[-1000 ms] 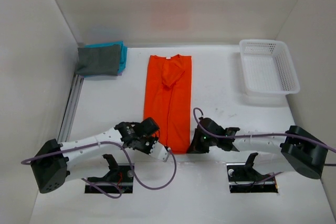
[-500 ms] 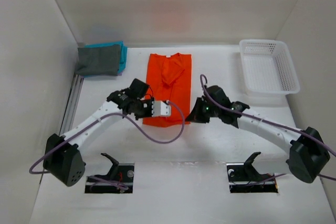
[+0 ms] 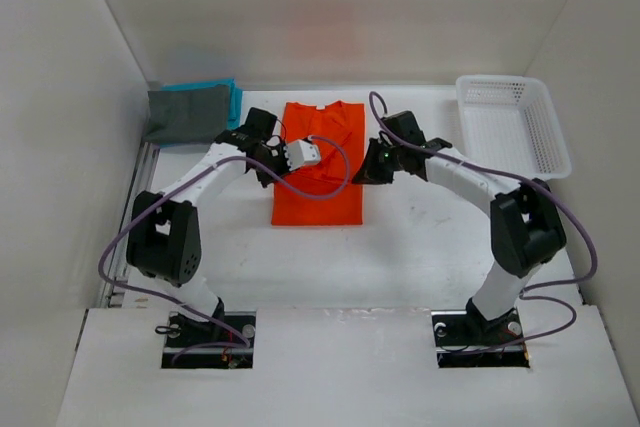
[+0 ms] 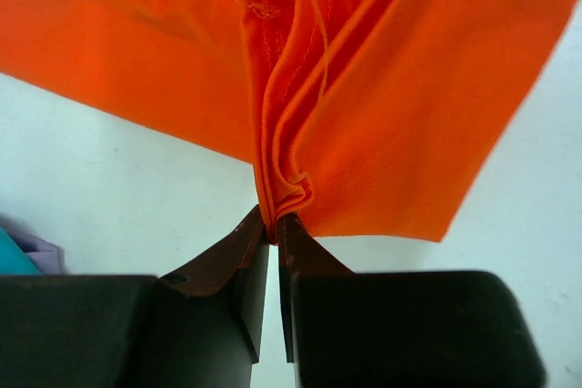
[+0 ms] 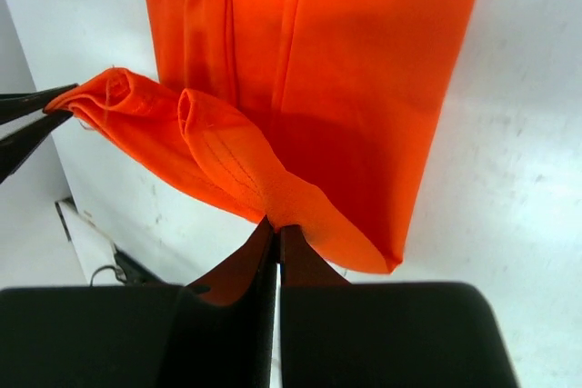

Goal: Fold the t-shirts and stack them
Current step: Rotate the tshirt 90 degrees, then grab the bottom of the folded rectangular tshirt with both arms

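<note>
The bright orange t-shirt (image 3: 318, 187) lies in the middle of the table, its near end lifted and doubled over toward the collar. My left gripper (image 4: 275, 222) is shut on a bunched corner of the orange hem (image 4: 286, 188), at the shirt's left edge (image 3: 272, 163). At the right edge, my right gripper (image 5: 276, 227) is shut on the other hem corner (image 5: 291, 202). Between the two, the cloth hangs in a fold above the flat part. A folded dark grey t-shirt (image 3: 185, 115) tops a pile at the far left, with a teal t-shirt (image 3: 233, 99) and a lavender edge (image 4: 38, 252) under it.
A white mesh basket (image 3: 495, 81) stands at the far right corner. A metal rail (image 3: 138, 192) runs along the table's left side. White walls close in the left, far and right sides. Purple cables loop from both arms over the shirt.
Both grippers have carried the orange shirt's near hem from the near part of the table toward the collar. The shirt now looks about two-thirds as long.
</note>
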Robot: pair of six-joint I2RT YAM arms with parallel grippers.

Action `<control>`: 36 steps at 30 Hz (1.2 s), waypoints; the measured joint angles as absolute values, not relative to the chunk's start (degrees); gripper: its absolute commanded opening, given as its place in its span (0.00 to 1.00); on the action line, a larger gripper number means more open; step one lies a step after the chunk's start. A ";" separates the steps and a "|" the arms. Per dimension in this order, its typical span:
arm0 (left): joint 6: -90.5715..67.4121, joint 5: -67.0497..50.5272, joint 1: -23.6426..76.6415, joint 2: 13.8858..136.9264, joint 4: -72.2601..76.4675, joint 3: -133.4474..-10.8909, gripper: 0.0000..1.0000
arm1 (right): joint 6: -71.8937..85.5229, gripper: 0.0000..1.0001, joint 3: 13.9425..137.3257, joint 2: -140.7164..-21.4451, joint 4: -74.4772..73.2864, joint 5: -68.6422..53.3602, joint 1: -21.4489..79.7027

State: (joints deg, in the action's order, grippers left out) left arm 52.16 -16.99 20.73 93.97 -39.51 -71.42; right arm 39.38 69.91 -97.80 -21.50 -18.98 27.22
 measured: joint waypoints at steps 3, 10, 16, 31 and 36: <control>51.09 -16.40 19.97 97.65 -37.34 -73.91 0.07 | 38.59 0.00 73.23 -101.14 -21.50 -19.88 25.76; 48.99 -14.83 19.90 103.24 -32.82 -77.14 0.07 | 37.82 0.00 76.77 -106.96 -21.52 -21.76 24.23; 48.51 -13.39 19.88 105.60 -30.50 -77.38 0.08 | 37.69 0.00 78.32 -110.69 -21.65 -22.28 23.16; 45.69 -1.89 19.49 109.38 -21.12 -78.83 0.40 | 37.43 0.50 82.39 -115.59 -20.67 -21.47 16.86; 44.88 -0.69 17.47 108.88 -19.31 -81.01 0.55 | 36.97 0.52 80.75 -113.27 -19.11 -20.43 14.06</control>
State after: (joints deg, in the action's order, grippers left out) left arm 44.88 -0.69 17.47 108.88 -19.31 -81.01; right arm 36.97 80.75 -113.27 -19.11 -20.43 14.06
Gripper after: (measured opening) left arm 0.498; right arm 0.502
